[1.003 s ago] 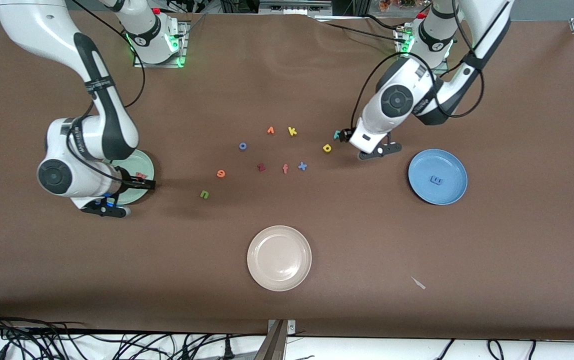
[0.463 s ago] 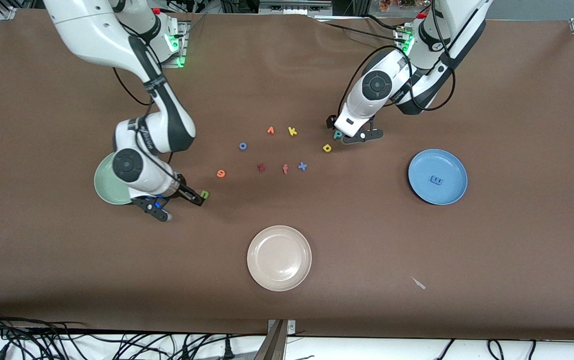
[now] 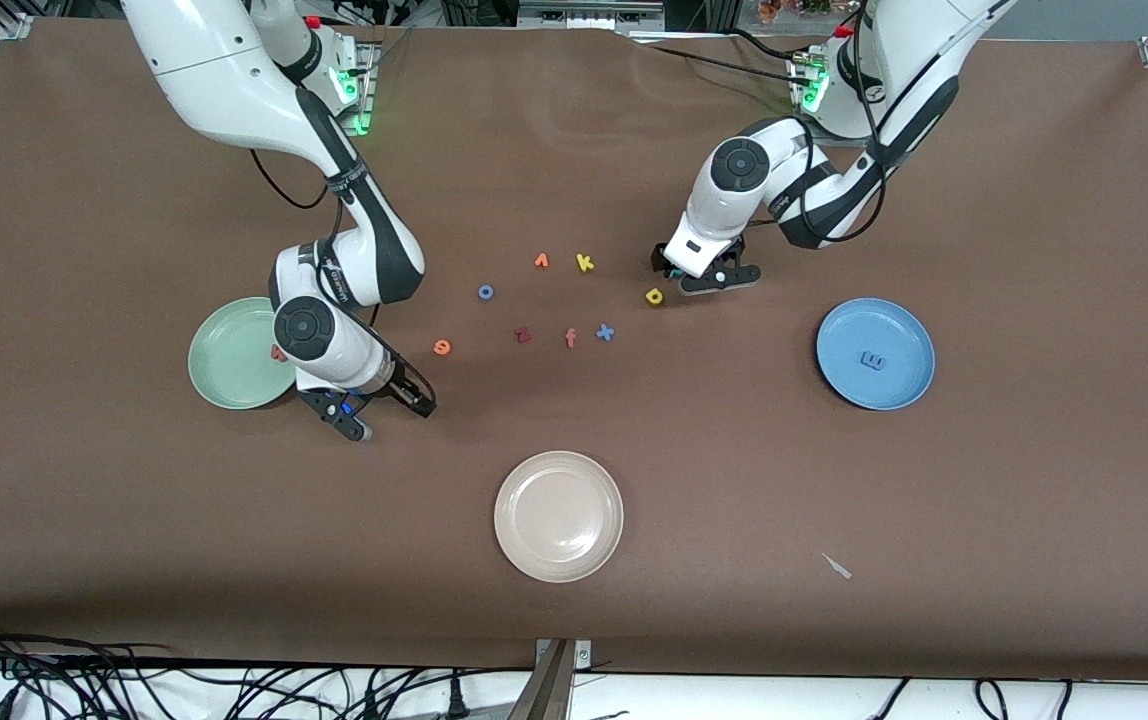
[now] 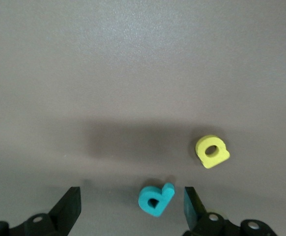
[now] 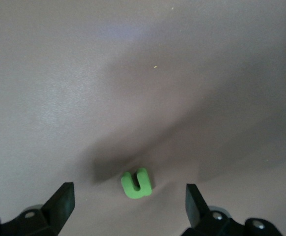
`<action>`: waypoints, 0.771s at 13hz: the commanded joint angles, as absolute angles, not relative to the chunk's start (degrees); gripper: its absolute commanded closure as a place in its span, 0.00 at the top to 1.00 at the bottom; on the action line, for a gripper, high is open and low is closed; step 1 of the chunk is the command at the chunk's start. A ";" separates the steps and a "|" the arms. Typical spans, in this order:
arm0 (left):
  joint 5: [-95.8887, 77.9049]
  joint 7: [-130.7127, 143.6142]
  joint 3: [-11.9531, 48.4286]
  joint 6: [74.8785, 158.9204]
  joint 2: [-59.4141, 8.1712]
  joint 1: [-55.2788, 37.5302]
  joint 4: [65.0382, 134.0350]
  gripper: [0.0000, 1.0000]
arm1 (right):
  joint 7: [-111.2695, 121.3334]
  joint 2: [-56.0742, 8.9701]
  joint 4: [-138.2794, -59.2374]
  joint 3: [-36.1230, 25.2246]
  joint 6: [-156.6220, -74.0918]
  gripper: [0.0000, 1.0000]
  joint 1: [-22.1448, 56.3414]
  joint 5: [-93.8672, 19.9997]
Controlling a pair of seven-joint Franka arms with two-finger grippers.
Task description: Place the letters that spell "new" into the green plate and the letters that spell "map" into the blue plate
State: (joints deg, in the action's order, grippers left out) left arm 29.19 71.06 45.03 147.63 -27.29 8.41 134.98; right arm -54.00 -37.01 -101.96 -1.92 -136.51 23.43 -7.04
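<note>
My left gripper (image 3: 691, 272) (image 4: 130, 209) stands open low over the table, with the teal p (image 4: 155, 199) lying flat between its fingers, untouched. The yellow a (image 3: 654, 296) (image 4: 212, 151) lies just beside it. The blue plate (image 3: 909, 385) holds the blue m (image 3: 872, 361). My right gripper (image 3: 389, 415) (image 5: 128, 204) is open over the green n (image 5: 136, 183), which lies between its fingers and is hidden in the front view. Beside the right arm, the green plate (image 3: 224, 375) holds the pinkish-red w (image 3: 277, 352), half hidden. The orange e (image 3: 442, 347) lies on the table close to the right gripper.
Between the two arms lie an orange letter (image 3: 541, 261), a yellow k (image 3: 585, 263), a blue o (image 3: 485, 292), a dark red z (image 3: 522, 335), a salmon f (image 3: 570, 338) and a blue x (image 3: 605, 332). A cream plate (image 3: 558, 560) sits nearer the camera.
The right gripper moved from over the green plate to over the green n. The left gripper shifted slightly from just beside the teal p to low over it. Both stayed open.
</note>
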 commanded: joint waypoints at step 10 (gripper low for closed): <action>36.91 79.54 45.18 148.27 -31.99 8.17 132.19 0.58 | -53.00 -39.55 -101.07 -1.49 -137.46 0.50 24.08 -8.09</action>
State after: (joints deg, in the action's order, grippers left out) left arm 34.90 77.69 45.06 148.38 -30.76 8.33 133.37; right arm -53.71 -38.67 -101.67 -1.68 -137.36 23.66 -7.04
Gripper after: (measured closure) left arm 0.357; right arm 0.379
